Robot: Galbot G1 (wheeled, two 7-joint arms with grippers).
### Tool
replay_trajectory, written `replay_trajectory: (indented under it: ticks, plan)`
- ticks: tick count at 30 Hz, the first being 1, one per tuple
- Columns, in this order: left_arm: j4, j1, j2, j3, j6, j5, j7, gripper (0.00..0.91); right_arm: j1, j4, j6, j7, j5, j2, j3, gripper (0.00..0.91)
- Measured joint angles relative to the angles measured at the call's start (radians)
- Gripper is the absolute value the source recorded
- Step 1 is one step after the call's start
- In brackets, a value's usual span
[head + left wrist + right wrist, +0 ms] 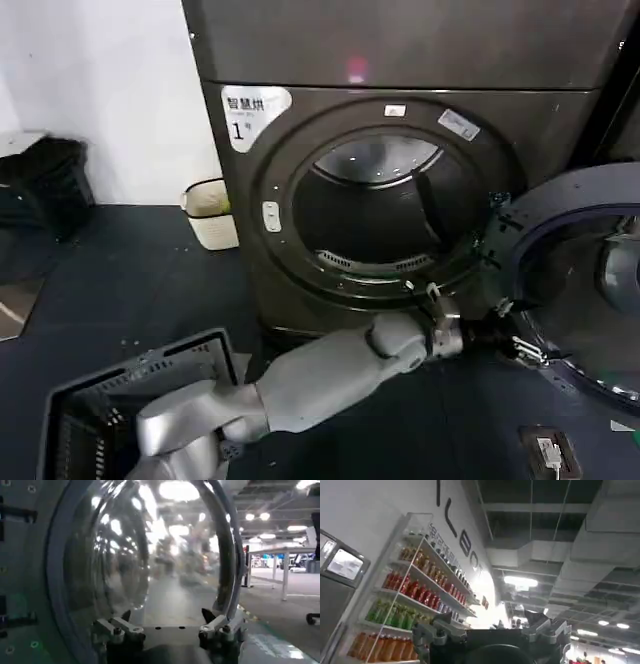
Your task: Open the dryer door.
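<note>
Head view: the dark grey-brown front-loading dryer (400, 180) shows its round drum opening bare, and the large round chrome-ringed dryer door (575, 290) stands swung wide to the right; the left hand (505, 335) touches its lower inner edge, so the opening step looks nearly done and next calls for release and withdrawal. Left wrist view: the left hand's fingers (117, 630) are spread, the door's glass bowl (150, 555) just beyond them. Right wrist view: the right hand (492, 632), fingers apart, points up at shelves of bottles (415, 595).

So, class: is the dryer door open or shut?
Open: the dryer door is swung right, exposing the drum opening; the left gripper is at its edge.
</note>
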Motion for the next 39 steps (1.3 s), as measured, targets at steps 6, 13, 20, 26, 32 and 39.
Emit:
replay_trajectory:
  ticks: [6,13,20,26,32,39]
  plan:
    - [-0.036,-0.008,0.000,0.006,-0.018,-0.019,-0.002,0.907,-0.007,-0.002,0.002,0.000,0.000,0.003,0.005,0.907]
    - [-0.064,0.001,0.000,0.028,-0.120,0.004,-0.054,0.907,-0.008,-0.002,0.014,-0.004,0.000,0.006,0.004,0.907]
    - [-0.115,0.008,0.000,0.048,-0.188,-0.023,-0.080,0.907,-0.006,0.010,0.015,-0.005,-0.002,0.005,-0.004,0.907]
    - [-0.138,0.017,0.000,0.056,-0.211,0.000,-0.095,0.907,-0.005,0.015,0.015,-0.006,-0.005,0.007,-0.006,0.907]
    - [-0.162,0.015,0.000,0.068,-0.224,-0.002,-0.093,0.907,-0.005,0.020,0.015,-0.006,-0.008,0.011,-0.009,0.907]
    - [-0.185,0.010,0.039,0.065,-0.234,-0.005,-0.091,0.907,0.002,0.034,0.014,-0.005,-0.008,0.011,-0.023,0.907]
